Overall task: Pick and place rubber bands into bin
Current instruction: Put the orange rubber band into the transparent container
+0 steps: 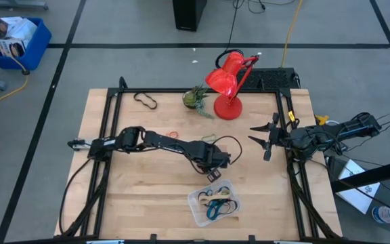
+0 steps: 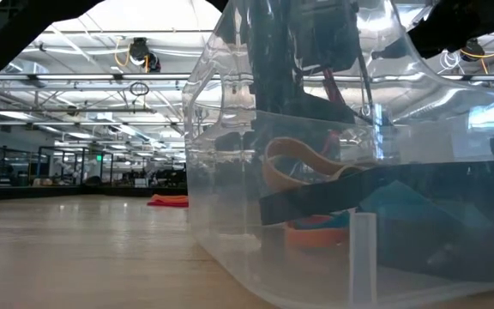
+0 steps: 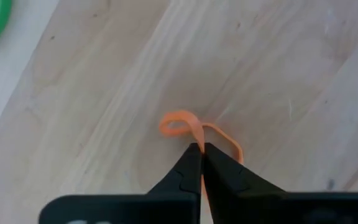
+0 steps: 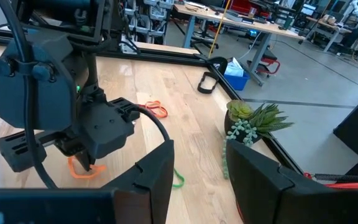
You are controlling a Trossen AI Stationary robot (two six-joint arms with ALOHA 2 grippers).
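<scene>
My left gripper (image 1: 213,175) points down at the table just beyond the far side of the clear bin (image 1: 196,211) and is shut on an orange rubber band (image 3: 178,124). The bin holds several bands, blue, black, tan and orange (image 2: 303,163). A red band (image 1: 173,134) and a green band (image 1: 208,137) lie loose on the wood farther back. My right gripper (image 1: 259,139) hangs open and empty near the table's right side, its fingers (image 4: 157,177) pointing toward the left arm. My left gripper pinches the orange band at one spot on its loop (image 3: 197,142) between its two fingertips, from above, pointing down. The rest of the band (image 4: 86,170) spreads slack below the fingers at the wood. I cannot tell whether it is lifted clear.
A red desk lamp (image 1: 227,85) and a small potted plant (image 1: 196,98) stand at the table's far edge, with a black loop (image 1: 145,100) to their left. Black rails (image 1: 107,135) run along the table's left and right sides. A blue bin (image 1: 19,42) sits on the floor.
</scene>
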